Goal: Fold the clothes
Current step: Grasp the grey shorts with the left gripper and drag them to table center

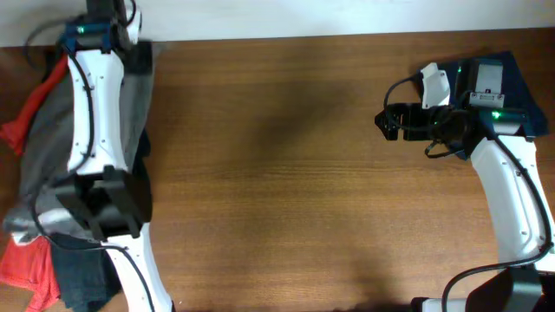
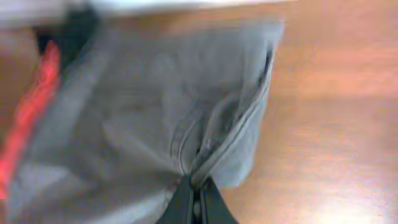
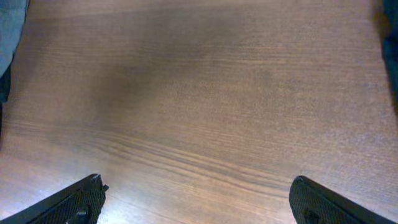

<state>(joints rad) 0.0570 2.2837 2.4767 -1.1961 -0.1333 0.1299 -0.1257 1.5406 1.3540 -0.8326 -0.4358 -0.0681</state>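
Observation:
The grey-brown shorts [image 1: 137, 104] lie bunched at the table's far left, partly under my left arm. In the left wrist view the shorts [image 2: 155, 106] fill the left and middle of the frame, with a seam and a pocket edge running to the jaws. My left gripper [image 2: 196, 193] is shut on a fold of them; in the overhead view it [image 1: 130, 45] is near the back left corner. A red garment [image 1: 33, 97] and a navy one [image 1: 82, 273] lie beside the shorts. My right gripper [image 1: 387, 121] is open and empty over bare wood, its fingers [image 3: 199, 199] wide apart.
The wooden table [image 1: 286, 173] runs between the two arms. A second patch of red cloth [image 1: 22, 264] lies at the front left. A dark blue thing [image 1: 525, 95] sits under the right arm at the back right. Red cloth [image 2: 31, 112] shows left of the shorts.

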